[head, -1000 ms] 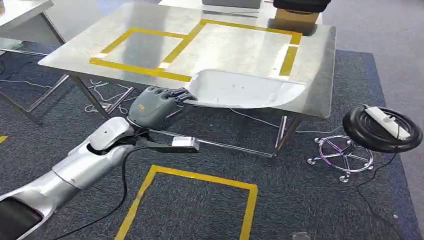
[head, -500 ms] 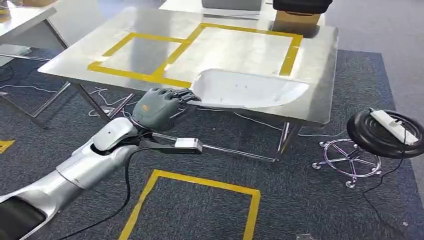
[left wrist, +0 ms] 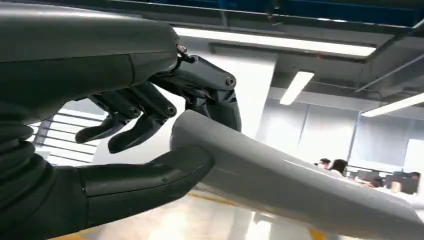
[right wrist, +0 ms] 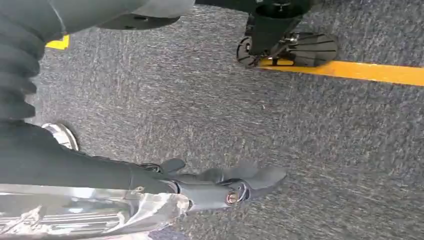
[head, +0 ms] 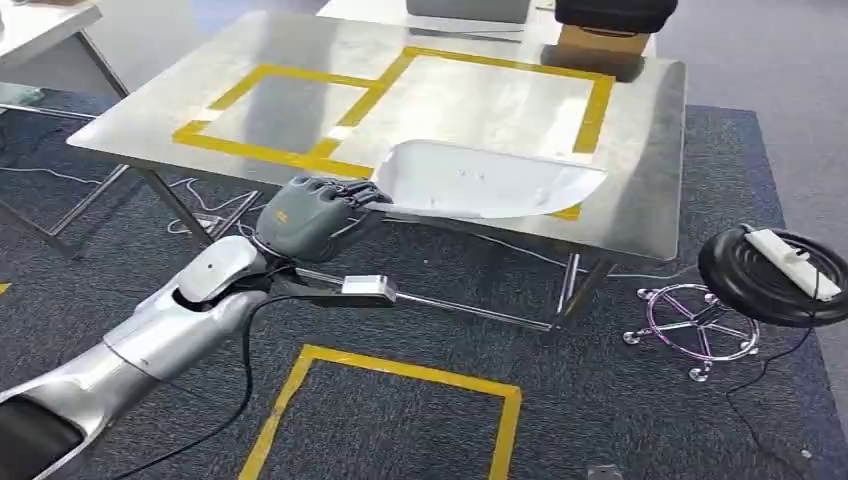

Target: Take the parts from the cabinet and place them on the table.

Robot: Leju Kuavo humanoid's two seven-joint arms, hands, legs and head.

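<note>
A: What is the left hand [head: 310, 215] doing?

B: It grips one end of the long white part [head: 485, 180]. In the left wrist view the thumb [left wrist: 150, 172] presses the underside and the darker fingers [left wrist: 200, 87] curl over the top edge of the part [left wrist: 280, 175].

A: Where does the part lie from the hand?

B: It runs straight out from the fingers, long axis away from the hand. Most of its length hangs over the worktop [head: 640, 150]; the held end sticks out past the near edge. I can't tell whether it touches the metal yet.

A: And the taped boxes?

B: The yellow tape [head: 590, 110] frames lie just beyond the hand, and the part's far tip already crosses the near tape line.

A: So the next move?

B: My guess: push forward along that long axis and lower it.

A: The right hand [right wrist: 220, 185]?

B: It hangs low over the carpet, holding nothing, fingers slightly apart. The left is far nearer.
</note>
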